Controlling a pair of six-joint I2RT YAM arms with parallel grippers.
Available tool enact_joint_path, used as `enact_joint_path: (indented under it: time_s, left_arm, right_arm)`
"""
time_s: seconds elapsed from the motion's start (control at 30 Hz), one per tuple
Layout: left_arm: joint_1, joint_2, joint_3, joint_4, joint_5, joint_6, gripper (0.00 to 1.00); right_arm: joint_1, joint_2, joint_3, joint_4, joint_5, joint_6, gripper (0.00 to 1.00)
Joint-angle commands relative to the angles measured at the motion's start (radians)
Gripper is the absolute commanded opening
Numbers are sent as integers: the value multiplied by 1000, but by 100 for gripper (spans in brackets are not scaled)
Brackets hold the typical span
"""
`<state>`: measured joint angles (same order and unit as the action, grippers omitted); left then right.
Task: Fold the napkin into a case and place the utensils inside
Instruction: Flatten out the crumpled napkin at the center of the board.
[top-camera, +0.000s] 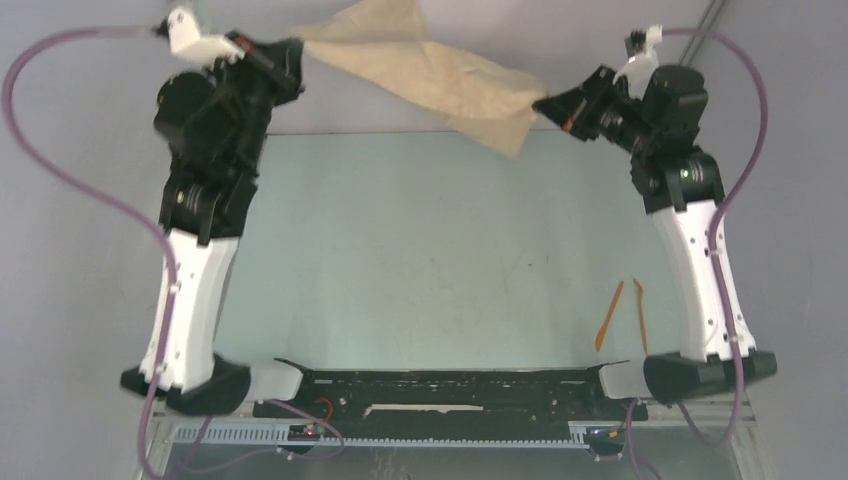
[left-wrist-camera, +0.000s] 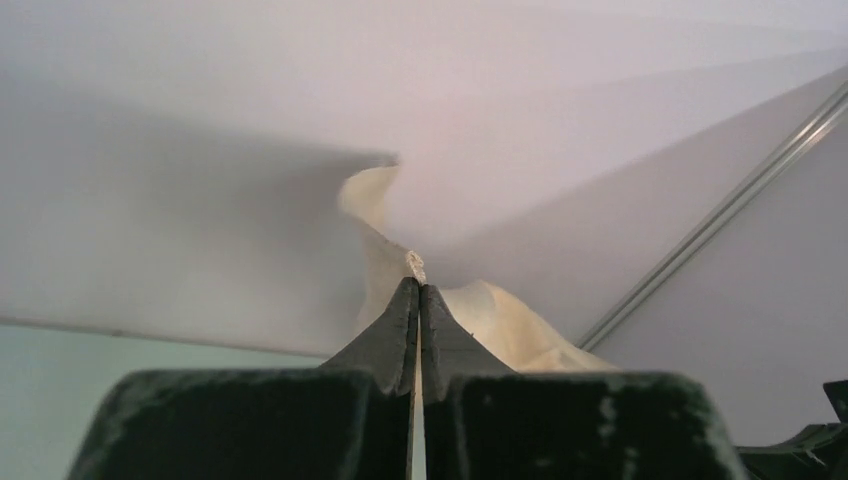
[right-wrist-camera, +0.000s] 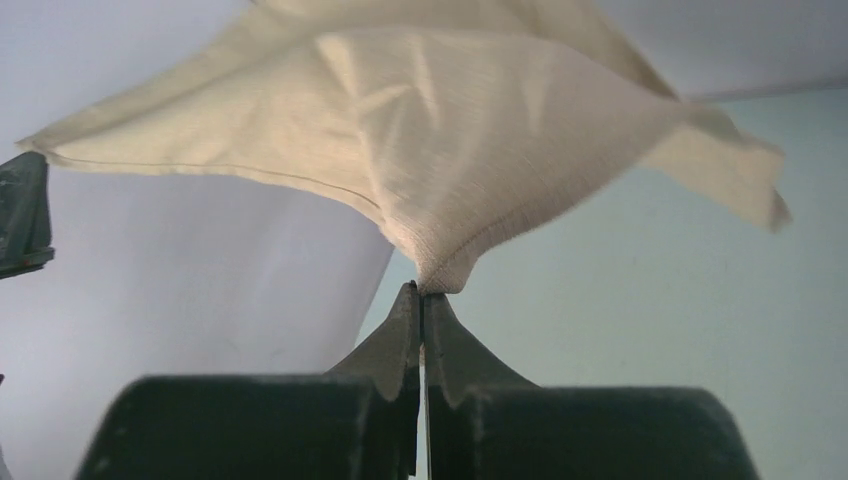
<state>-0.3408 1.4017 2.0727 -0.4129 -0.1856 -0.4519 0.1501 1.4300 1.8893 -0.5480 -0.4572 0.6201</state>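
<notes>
The napkin (top-camera: 430, 75) is hanging in the air over the far edge of the pale green table (top-camera: 420, 250), stretched between both arms and sagging in loose folds. The left gripper (left-wrist-camera: 418, 292) is pinching one corner, its jaws pressed tight together with a scrap of cloth showing at the tips. The right gripper (right-wrist-camera: 421, 296) is clamping another corner the same way, the fabric fanning out above its closed fingers and one free corner drooping towards the table. The utensils (top-camera: 622, 315), two orange sticks, are lying side by side on the table near the right arm's base, well apart from the cloth.
</notes>
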Motion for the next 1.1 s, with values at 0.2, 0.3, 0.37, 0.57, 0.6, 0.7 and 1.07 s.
enact_joint_path:
  time_s: [0.2,0.3,0.37,0.57,0.6,0.7,1.07]
  left_arm:
    - [2,-378,-1017,113,-68,-243,0]
    - [57,-430,-1257,88,-60,-334,0]
    - [105,-465,-1392,84,-42,-387,0]
    - [152,-650,-1604,-59,-160,-589,0]
    - [152,-679,-1626,-77,-157,-623,0]
    - [152,-757,-1676,-148,-162,-711,0]
    - [152,-1034,-1604,-436,-391,-818,20]
  right_arm:
    - [51,-238,-807,52,-41,-18,0]
    - [128,-311,-997,83,-8,-14,0]
    - [185,-353,-1110,119,-7,14,0]
    - [331,-432,-1330,127,120,102,0]
    - [343,-446,-1354,113,154,118,0]
    - [374,-487,-1398,50,256,191,0]
    - [617,-541,-1453,70,349,342,24]
